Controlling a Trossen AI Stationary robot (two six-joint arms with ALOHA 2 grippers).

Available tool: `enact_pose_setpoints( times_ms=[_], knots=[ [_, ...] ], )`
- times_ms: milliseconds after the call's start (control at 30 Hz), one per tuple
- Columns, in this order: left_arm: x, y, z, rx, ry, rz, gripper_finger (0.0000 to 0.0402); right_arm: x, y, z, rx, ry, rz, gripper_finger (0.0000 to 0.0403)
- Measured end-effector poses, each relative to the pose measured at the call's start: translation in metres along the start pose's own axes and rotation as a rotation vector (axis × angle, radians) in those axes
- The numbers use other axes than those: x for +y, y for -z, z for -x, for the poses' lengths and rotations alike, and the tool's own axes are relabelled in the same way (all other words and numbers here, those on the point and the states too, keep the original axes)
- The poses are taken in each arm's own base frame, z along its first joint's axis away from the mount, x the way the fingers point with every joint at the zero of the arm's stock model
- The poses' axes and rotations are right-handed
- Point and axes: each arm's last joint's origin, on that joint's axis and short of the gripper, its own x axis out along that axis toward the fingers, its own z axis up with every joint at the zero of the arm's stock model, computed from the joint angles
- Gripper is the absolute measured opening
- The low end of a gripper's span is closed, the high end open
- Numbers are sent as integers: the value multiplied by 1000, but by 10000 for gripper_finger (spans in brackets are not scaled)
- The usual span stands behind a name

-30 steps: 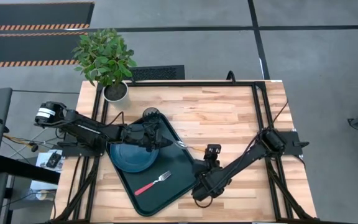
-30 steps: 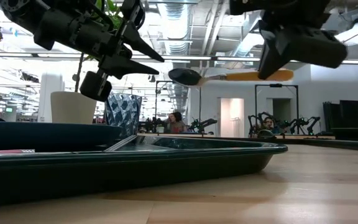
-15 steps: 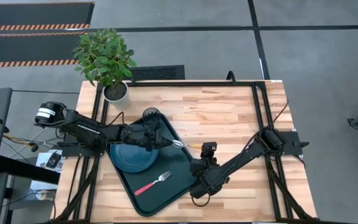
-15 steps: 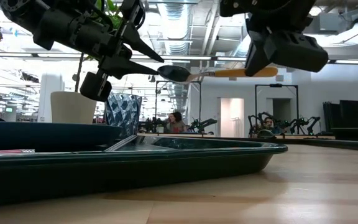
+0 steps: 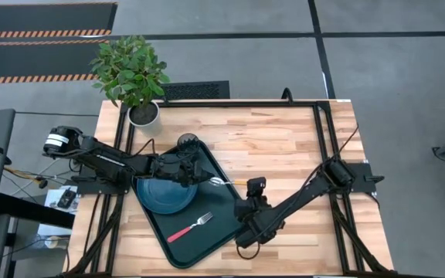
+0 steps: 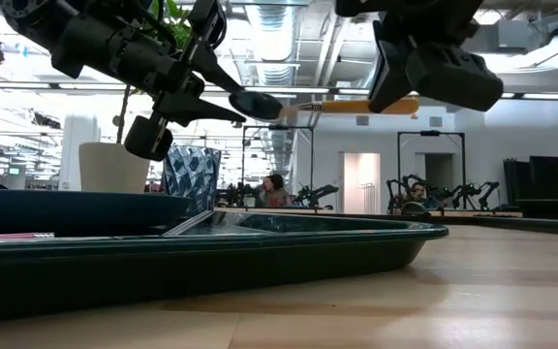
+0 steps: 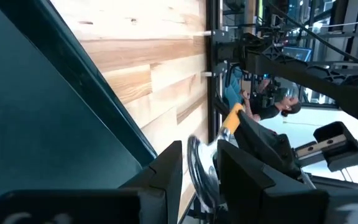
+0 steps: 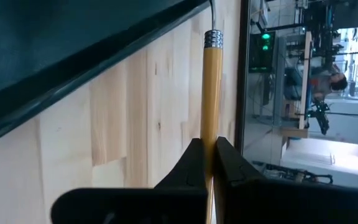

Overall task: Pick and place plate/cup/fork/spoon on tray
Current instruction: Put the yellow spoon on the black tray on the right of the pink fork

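The step in hand looks like a handover of the spoon [image 5: 228, 183] from one arm to the other above the tray's edge, and doing it well, I judge, means the receiving fingers should close squarely on the metal bowl before the giving fingers let go, with both arms held steady so the spoon stays level over the tray [image 5: 221, 224] and does not drop onto the bench [image 5: 284, 139]. Nearest the front of the bench, the right arm reaches in low from the right side, and its right pincer [image 8: 204, 163] is closed tight on the orange handle, which runs straight out from between its fingers to the silver collar. Just beyond, the spoon hangs in the air above the tray's right edge, handle toward the right arm, bowl toward the left. The left pincer [image 7: 199, 167] sits a little farther in, over the tray beside the plate [image 5: 163, 194], its fingers parted with the spoon's bowl lying in the gap between them; whether they touch it I cannot tell. The left arm stretches level across from the bench's left edge. The fork [image 5: 189, 226] lies on the tray near its front, and the cup [image 5: 188, 143] stands at the tray's far corner.
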Motion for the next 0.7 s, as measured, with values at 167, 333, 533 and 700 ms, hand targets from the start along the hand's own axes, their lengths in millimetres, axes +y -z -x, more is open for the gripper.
enact_pose_setpoints(
  times_ms=[167,333,533,700],
  knots=[
    [0,1,0,19,1,1,86,-2,-1,-4,12,3,2,5],
    [0,1,0,27,1,1,86,-4,-1,-5,11,17,35,5],
    [0,1,0,27,1,0,86,-4,-1,-5,6,24,38,5],
    [0,1,0,28,1,-8,85,-3,-1,-4,-1,24,55,5]
  ],
)
